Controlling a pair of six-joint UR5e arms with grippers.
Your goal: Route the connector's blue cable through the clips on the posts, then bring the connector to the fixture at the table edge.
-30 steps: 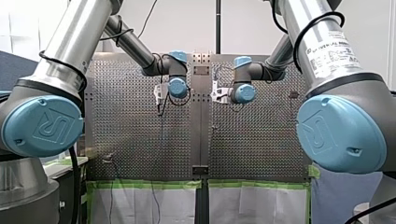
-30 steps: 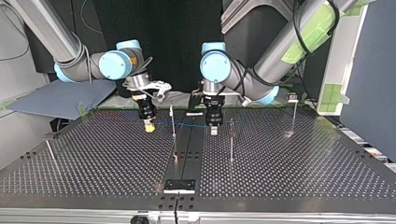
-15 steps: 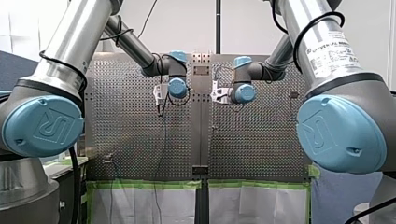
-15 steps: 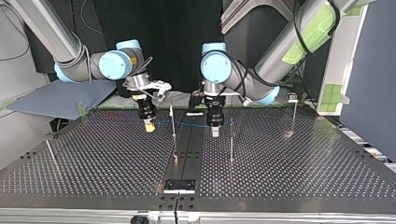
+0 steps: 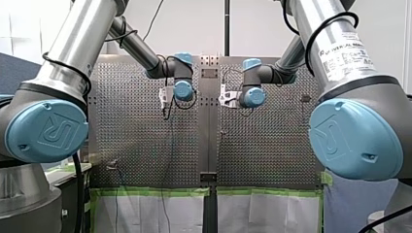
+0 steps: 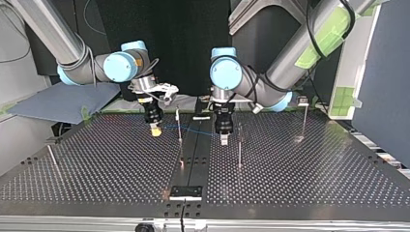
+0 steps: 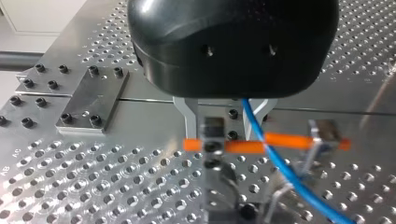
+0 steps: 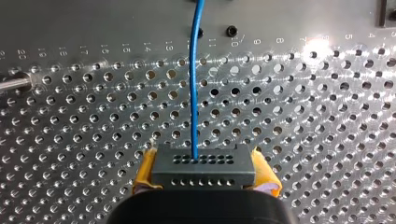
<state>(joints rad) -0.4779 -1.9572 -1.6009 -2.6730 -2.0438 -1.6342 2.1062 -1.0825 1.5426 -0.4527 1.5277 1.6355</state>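
In the top view my right gripper [image 6: 154, 129], with yellow pads, hangs over the plate at the left, shut on the dark connector [image 8: 204, 165]. The blue cable [image 6: 188, 129] runs from it past a thin post [image 6: 179, 126] to my left gripper [image 6: 224, 139]. The left wrist view shows my left gripper [image 7: 222, 133] with its metal fingers [image 7: 190, 119] apart. The blue cable [image 7: 261, 144] passes loosely between them, close to one finger. A post with a clip [image 7: 214, 140] stands right under it, with an orange bar [image 7: 285, 140] across. The fixture [image 6: 186, 192] sits at the near table edge.
A second post [image 6: 239, 145] stands just beside my left gripper in the top view. Two further posts [image 6: 304, 121] [image 6: 52, 159] stand towards the plate's side edges. A bolted metal plate [image 7: 88, 102] lies beside my left gripper. A grey cloth [image 6: 63, 102] lies off the table's far left.
My left gripper has shifted slightly to the top view's right and a little lower. The cable now slopes down to it. My right gripper has stayed where it was.
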